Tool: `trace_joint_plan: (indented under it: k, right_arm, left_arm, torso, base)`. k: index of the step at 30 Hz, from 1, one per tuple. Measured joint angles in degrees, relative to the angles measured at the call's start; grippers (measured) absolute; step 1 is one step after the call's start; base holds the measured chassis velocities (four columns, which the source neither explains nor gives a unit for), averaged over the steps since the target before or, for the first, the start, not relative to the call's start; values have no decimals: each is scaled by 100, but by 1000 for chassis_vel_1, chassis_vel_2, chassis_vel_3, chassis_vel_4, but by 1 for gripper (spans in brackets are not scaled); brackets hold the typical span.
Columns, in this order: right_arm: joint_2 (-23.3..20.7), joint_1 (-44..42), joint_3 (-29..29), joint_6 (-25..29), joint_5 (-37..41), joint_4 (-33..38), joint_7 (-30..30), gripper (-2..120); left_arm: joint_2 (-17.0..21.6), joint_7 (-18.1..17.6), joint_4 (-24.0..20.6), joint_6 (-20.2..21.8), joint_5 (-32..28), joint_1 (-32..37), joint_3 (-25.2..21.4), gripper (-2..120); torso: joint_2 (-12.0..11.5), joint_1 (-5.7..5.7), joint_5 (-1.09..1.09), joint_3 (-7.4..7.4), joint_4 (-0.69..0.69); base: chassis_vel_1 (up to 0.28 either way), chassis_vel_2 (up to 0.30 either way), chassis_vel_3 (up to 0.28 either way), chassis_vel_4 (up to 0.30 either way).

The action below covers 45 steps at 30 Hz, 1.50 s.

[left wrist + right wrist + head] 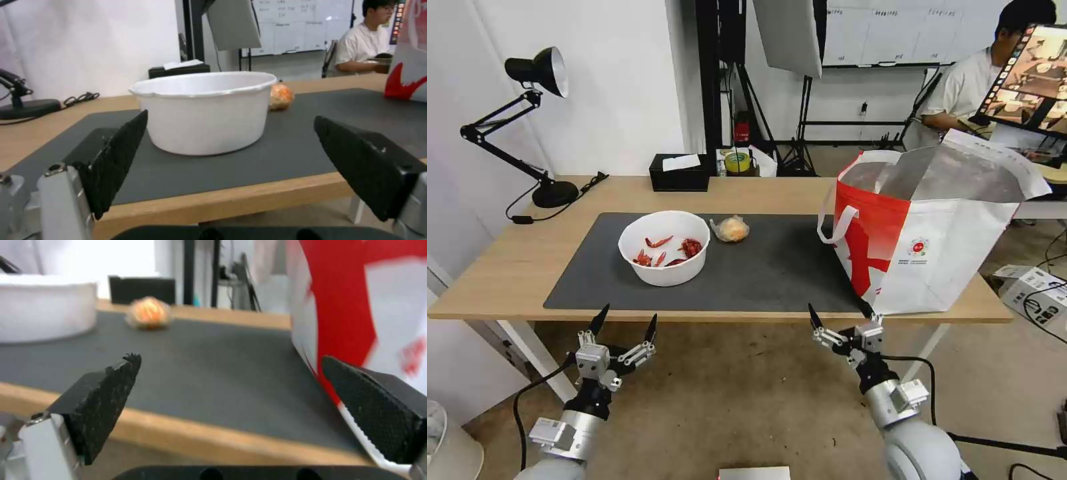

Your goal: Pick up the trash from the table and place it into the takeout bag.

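Two pieces of trash sit on the dark grey mat point(774, 273): a white bowl point(664, 247) of red scraps and a small bag of orange food point(731, 229). Left gripper point(626, 322) and right gripper point(839, 313) hover spread wide before the table point(507, 267). Best approach: take the bowl level by its rim, then lift it over the takeout bag point(934, 247).

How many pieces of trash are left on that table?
2: a white bowl with red scraps on the grey mat's left part, and a small food bag just right of it. The takeout bag's contents are hidden.

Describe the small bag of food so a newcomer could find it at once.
Start at the dark grey mat on the table. Beside the white bowl, towards the takeout bag, lies the small clear bag: lumpy and yellow-orange.
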Motion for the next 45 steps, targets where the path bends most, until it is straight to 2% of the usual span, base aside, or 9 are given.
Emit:
trace_joint_plan:
  k: [6,23,30,39,43,45]
  right_arm:
    - [91,-151,4,-84,-5,37,184,100]
    - [117,-129,-2,-200,17,61,214,100]
    - [112,115,-200,-314,47,85,248,100]
    - [-90,1196,-869,-778,357,177,346,100]
    - [-153,1815,-1265,-918,510,73,389,100]
    - [-149,2401,-1591,-1042,624,-102,450,100]
  left_arm:
    - [15,144,88,-24,-17,-21,1,100]
    - [-49,150,106,-64,9,51,8,100]
    - [-83,152,108,-67,44,55,32,100]
    - [-106,153,73,-74,87,100,20,100]
    - [-106,153,53,-76,94,125,6,100]
    - [-103,157,50,-78,95,138,-5,100]
  torso:
    - [0,0,0,0,0]
    - [0,0,0,0,0]
    - [0,0,1,1,-1]
    - [0,0,0,1,0]
    - [0,0,0,1,0]
    - [0,0,0,0,0]
  base:
    - [0,0,0,0]
    - [0,0,0,0]
    - [0,0,0,0]
    - [0,0,0,0]
    - [0,0,0,0]
    - [0,0,0,0]
